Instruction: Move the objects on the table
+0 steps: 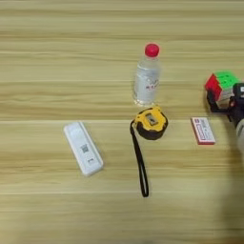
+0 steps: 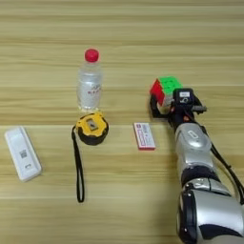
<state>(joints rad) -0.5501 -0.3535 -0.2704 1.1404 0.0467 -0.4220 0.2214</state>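
- Scene: light wooden table (image 2: 47, 205) w/ five items in a loose row across the mid area.
- Right gripper (image 2: 159, 107) sits at the red-green puzzle cube (image 2: 165, 90), far right of the row. Silver forearm (image 2: 193, 147) enters from bottom right.
- Jaw state: one black finger (image 2: 155, 107) shows at the cube's near-left lower edge; the other shows in part to the right of the wrist. Fingers appear to bracket the cube, but whether they pinch it or stand spread around it: cannot tell.
- Cube pos.: right of the bottle, beyond the flat box, turned at an angle, green face up. Whether it rests on the table or is lifted: cannot tell.
- Small red-white flat box (image 2: 144, 136): flat on the table, just near-left of the gripper, apart from it.
- Yellow-black tape measure (image 2: 92, 128): just in front of the clear bottle w/ red cap (image 2: 89, 86); black strap (image 2: 78, 169) trails toward the near edge.
- White oblong remote (image 2: 22, 153): far left, well apart from the rest.
- Step in hand (judgement): securing the cube for relocation.
- Procedure notes (judgement):
  - Seat fingers on opposite flat faces, not on corners; smooth cube may twist out.
  - Lift straight up before any sideways travel, to clear the flat box.
  - Keep forearm sweep away from the bottle; it stands upright and tips easily.
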